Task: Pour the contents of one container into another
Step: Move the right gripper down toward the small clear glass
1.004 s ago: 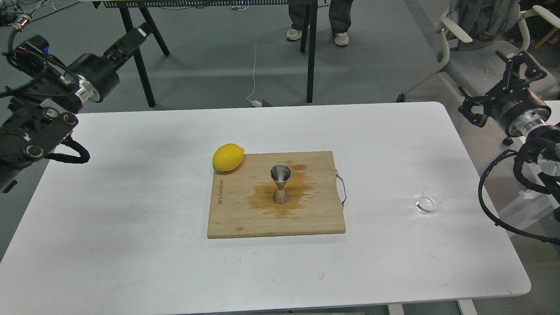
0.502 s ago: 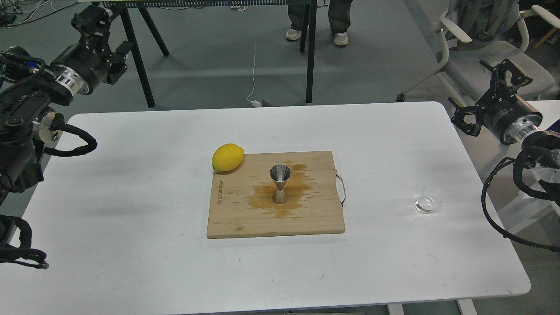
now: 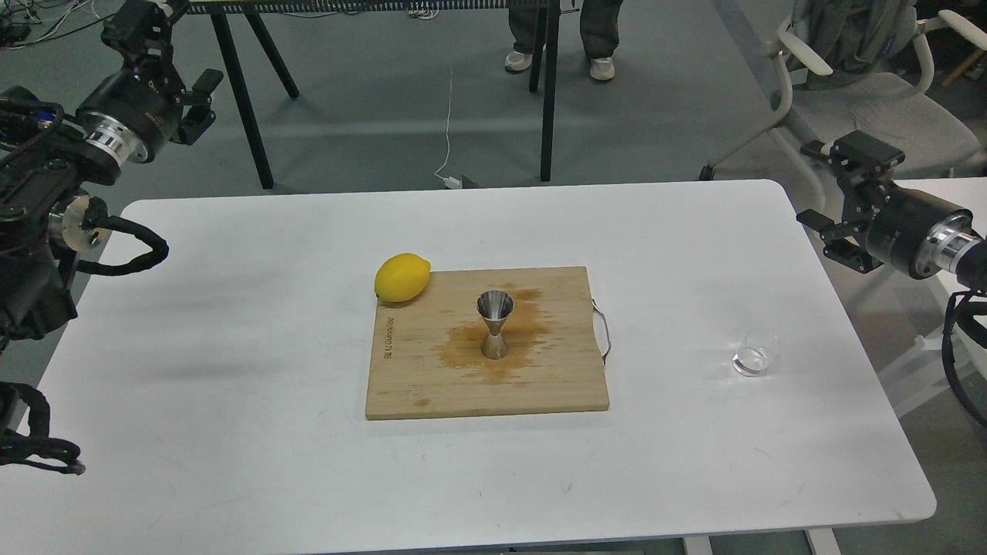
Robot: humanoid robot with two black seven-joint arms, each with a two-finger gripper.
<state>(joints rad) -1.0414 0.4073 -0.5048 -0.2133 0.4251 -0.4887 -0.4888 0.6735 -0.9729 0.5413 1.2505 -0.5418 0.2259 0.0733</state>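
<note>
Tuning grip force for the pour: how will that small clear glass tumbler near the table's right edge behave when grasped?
The small clear glass tumbler looks smooth-walled, so probably slippery between fingers. Its thick base suggests it is bottom-heavy and unlikely to tip when nudged. Being glass, it is likely rigid but breakable, and it stands near the white table's right edge.

The tabletop [image 3: 231,347] is plain white, and on it lies a light tan wooden cutting board [image 3: 432,385] with fine grain, a darker brown wet-looking stain around its middle, dark lettering along its 9 o'clock edge and a thin silver wire handle at 3 o'clock. A bright yellow lemon [image 3: 402,277] sits at the board's 11 o'clock corner, the jigger [image 3: 494,324] at the centre is shiny silver steel, and the tumbler [image 3: 756,353] is clear and colourless. My left end effector [image 3: 150,35] and right end effector [image 3: 844,181] are black with silver wrist rings.
</note>
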